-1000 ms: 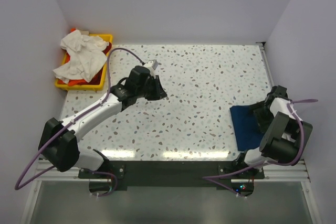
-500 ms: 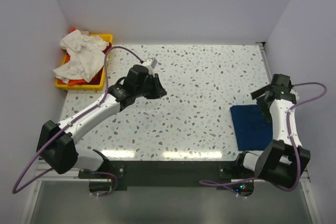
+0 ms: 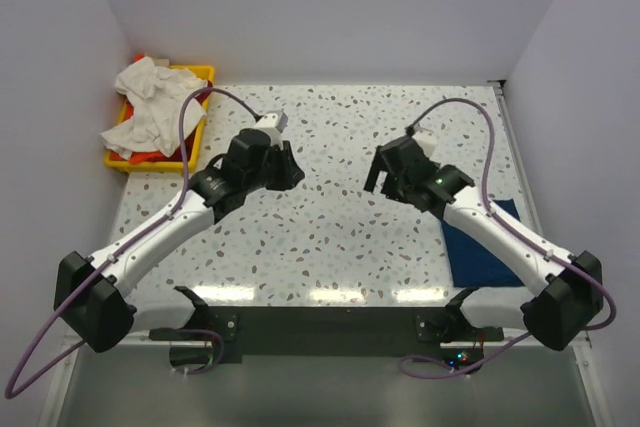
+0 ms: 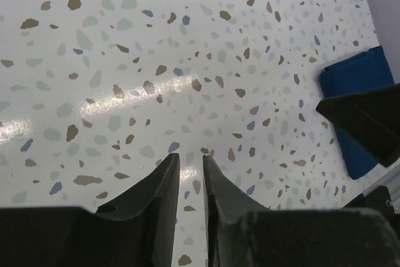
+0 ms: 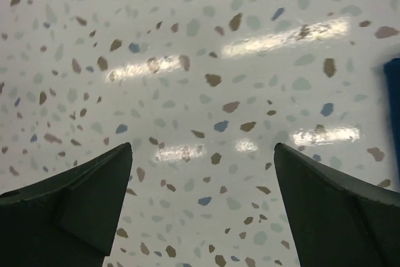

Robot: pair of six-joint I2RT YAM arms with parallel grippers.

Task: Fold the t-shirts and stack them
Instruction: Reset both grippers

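A folded dark navy t-shirt (image 3: 487,250) lies flat at the table's right front; it also shows in the left wrist view (image 4: 355,78) and at the right edge of the right wrist view (image 5: 394,101). A crumpled white t-shirt (image 3: 150,105) lies on an orange-red one (image 3: 146,155) in the yellow tray (image 3: 201,73) at the back left. My left gripper (image 3: 292,169) (image 4: 190,159) hovers over bare table left of centre, its jaws nearly together and empty. My right gripper (image 3: 379,175) (image 5: 203,148) hovers over bare table right of centre, open wide and empty.
The speckled table is boxed in by pale walls at the back and both sides. A metal rail runs along the table's right edge (image 3: 512,137). Both arms stretch inward, their grippers facing each other near the middle.
My right arm has swung from the navy t-shirt at the right edge out to the middle of the table. My left gripper has shifted slightly back and left.
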